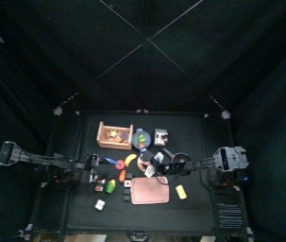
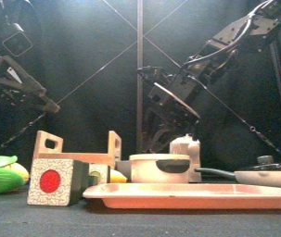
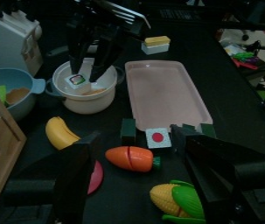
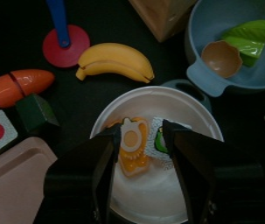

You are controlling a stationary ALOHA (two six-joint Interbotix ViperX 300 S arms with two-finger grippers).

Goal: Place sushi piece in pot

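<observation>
I see the right tool [image 4: 142,166] spread over the pot [image 4: 158,153], sushi [image 4: 142,144] inside; lifting carelessly could snag it.

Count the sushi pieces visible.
At least 4: one sushi piece lies inside the pot; one red-centred piece and two dark green-sided ones stand beside the pink tray. More may be hidden.
</observation>
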